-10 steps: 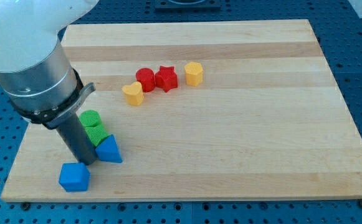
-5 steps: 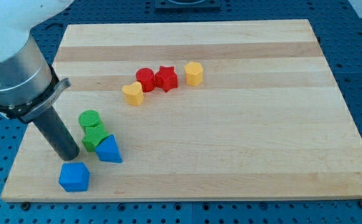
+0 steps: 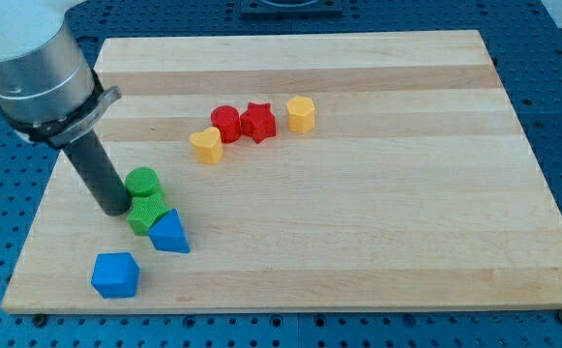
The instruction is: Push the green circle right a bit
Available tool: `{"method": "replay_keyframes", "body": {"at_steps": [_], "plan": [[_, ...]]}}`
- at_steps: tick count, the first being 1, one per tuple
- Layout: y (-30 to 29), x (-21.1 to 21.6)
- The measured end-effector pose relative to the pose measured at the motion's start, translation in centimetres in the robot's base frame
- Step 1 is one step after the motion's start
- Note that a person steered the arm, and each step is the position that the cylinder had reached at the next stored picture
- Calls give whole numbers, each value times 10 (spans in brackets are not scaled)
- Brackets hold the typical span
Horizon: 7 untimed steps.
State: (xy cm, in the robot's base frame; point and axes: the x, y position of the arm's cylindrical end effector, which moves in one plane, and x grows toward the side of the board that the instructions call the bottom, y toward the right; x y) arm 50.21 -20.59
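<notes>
The green circle (image 3: 143,182) lies on the wooden board (image 3: 358,213) at the lower left. My tip (image 3: 115,209) stands just left of it, close against its left side. A second green block (image 3: 147,214) sits right below the circle, and a blue triangle-like block (image 3: 169,233) touches that one at its lower right.
A blue block (image 3: 116,275) lies near the board's bottom left edge. Higher up the board are a yellow heart-like block (image 3: 205,146), a red cylinder (image 3: 226,123), a red star (image 3: 257,122) and a yellow hexagon-like block (image 3: 301,114).
My tip moved up the view from beside the blue blocks to the green circle's left side. The green circle looks nudged slightly right.
</notes>
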Motion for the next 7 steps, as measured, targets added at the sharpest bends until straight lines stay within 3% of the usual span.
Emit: {"method": "replay_keyframes", "body": {"at_steps": [3, 7], "plan": [[3, -3], [-2, -39]]}}
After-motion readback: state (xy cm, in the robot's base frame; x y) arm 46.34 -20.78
